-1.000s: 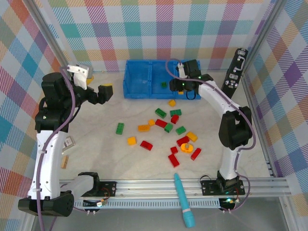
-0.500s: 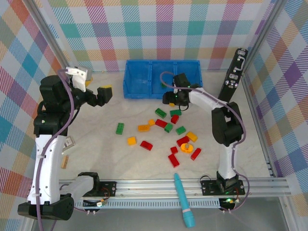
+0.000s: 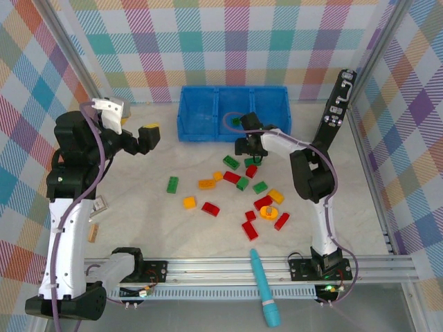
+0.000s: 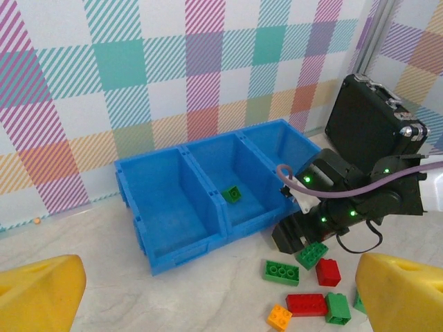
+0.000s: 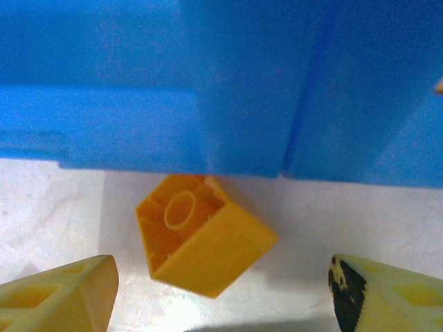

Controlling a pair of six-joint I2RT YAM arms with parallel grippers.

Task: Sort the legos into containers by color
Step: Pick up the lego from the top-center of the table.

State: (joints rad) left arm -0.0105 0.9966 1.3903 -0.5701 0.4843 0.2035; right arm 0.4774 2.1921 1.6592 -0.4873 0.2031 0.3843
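My left fingers (image 4: 41, 294) are spread wide and hold nothing, raised above the surface (image 3: 138, 207) to the left of the blue three-compartment bin (image 3: 201, 133). One green brick (image 4: 232, 194) lies in the bin's middle compartment. My right fingers (image 5: 62, 294) are spread and sit low at the bin's near outer wall. They stand on either side of an orange brick (image 5: 201, 242) without touching it. That brick lies tilted on the surface just beside the wall. Other red, green and orange bricks (image 3: 232, 177) lie scattered on the surface near the bin.
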